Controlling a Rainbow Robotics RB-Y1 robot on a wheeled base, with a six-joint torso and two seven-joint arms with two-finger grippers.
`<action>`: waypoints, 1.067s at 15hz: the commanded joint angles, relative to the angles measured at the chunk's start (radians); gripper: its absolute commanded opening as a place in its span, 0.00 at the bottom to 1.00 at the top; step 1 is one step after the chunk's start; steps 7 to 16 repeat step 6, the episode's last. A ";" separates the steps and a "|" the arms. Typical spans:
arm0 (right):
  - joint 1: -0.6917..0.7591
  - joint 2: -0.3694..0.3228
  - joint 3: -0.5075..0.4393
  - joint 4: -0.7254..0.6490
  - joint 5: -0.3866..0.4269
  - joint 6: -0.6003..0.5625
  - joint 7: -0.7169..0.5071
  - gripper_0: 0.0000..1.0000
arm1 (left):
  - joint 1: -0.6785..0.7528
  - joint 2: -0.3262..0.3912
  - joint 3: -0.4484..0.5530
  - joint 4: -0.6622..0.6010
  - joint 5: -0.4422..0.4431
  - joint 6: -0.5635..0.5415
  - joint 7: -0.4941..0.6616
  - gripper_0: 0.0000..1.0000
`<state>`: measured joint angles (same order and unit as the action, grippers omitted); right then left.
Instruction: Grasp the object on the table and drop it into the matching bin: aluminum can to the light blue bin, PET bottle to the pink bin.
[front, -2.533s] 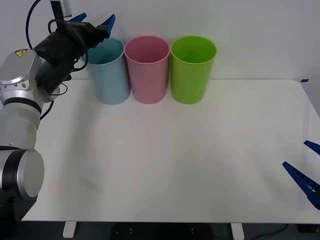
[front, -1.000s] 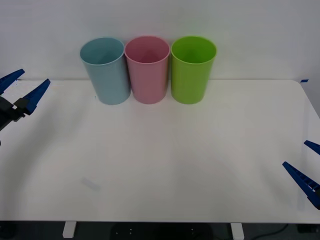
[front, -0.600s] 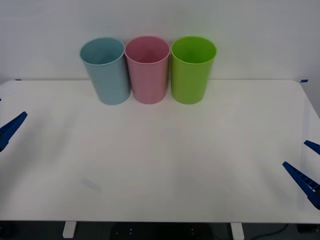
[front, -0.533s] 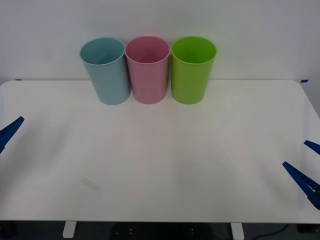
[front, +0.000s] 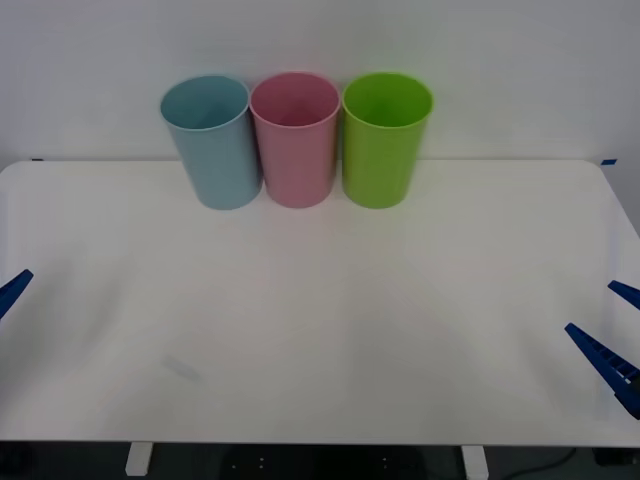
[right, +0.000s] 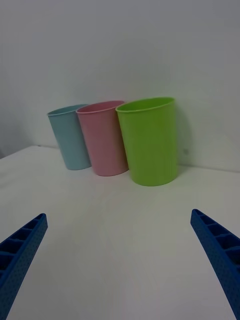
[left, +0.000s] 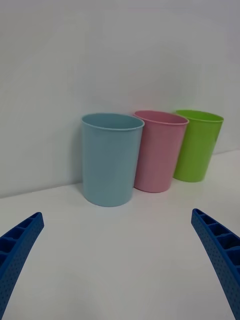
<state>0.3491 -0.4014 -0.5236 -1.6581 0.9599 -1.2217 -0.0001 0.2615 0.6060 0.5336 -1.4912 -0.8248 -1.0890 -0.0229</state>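
Observation:
The aluminum can is out of view, and so is any PET bottle. The light blue bin (front: 213, 141) (left: 111, 158) (right: 71, 136) and the pink bin (front: 294, 137) (left: 157, 150) (right: 104, 136) stand side by side at the back of the white table (front: 330, 300). My left gripper (left: 117, 214) is open and holds nothing; one blue fingertip (front: 14, 288) pokes in at the table's left edge. At the right edge, well short of the bins, my right gripper (front: 590, 307) (right: 118, 215) is open and holds nothing.
A lime green bin (front: 386, 137) (right: 150, 141) (left: 198, 144) stands to the right of the pink one. A white wall rises close behind the bins. There is a faint small mark (front: 181, 367) on the tabletop at the front left.
My left arm has pulled back from above the light blue bin, swinging out and down to the table's left edge. The right gripper has not moved.

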 joint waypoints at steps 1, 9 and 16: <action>0.000 0.000 0.000 0.000 0.000 0.000 0.000 1.00 | 0.008 0.000 -0.004 0.000 0.013 -0.009 0.001 1.00; 0.000 0.000 0.000 0.000 0.000 0.000 0.000 1.00 | 0.008 0.000 -0.006 0.000 0.016 -0.017 0.006 1.00; 0.000 0.000 0.000 0.000 0.000 0.000 0.000 1.00 | 0.008 0.000 -0.006 0.000 0.016 -0.017 0.006 1.00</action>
